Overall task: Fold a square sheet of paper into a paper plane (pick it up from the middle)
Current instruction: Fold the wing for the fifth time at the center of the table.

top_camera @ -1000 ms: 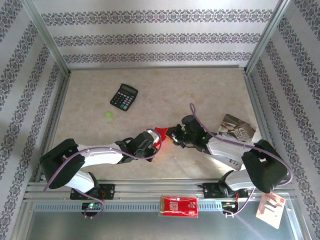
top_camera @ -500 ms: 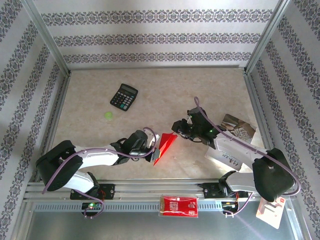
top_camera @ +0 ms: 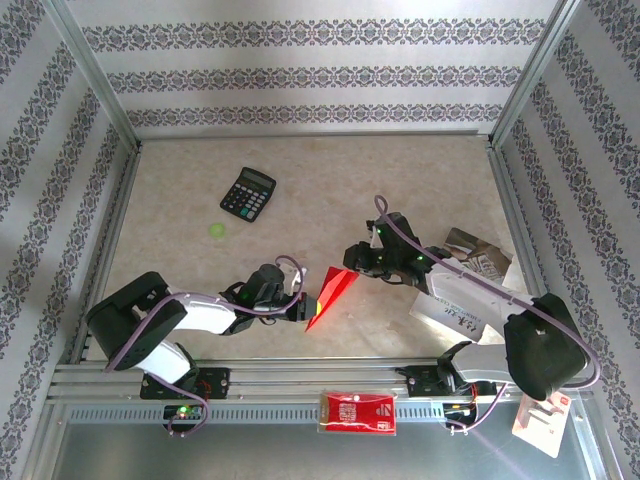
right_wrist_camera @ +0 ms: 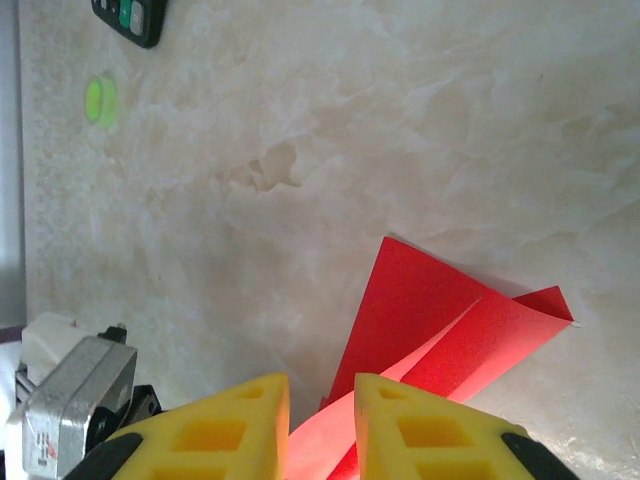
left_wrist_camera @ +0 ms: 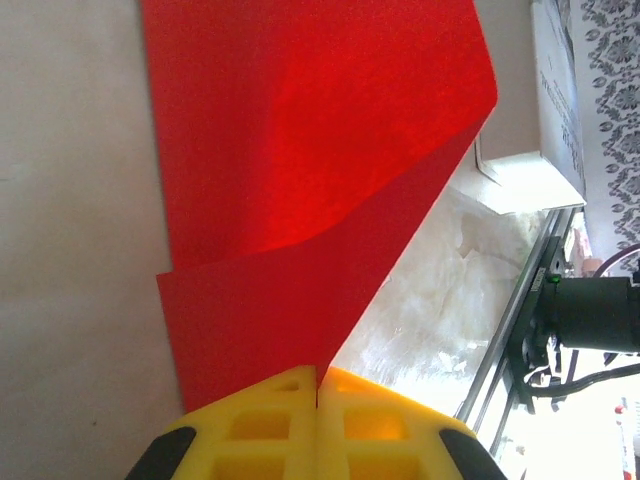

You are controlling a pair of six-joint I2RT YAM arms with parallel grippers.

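The part-folded square sheet of paper is on the marbled bench, well to the near right of the calculator. The left end effector is pressed together, pinching the sheet's near edge. The right end effector is spread, its fingers above the sheet. The right wrist view resolves a green disc near the calculator. Patterned walls enclose the bench.

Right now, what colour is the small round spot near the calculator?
Bright green; the spot shows best from the right wrist.
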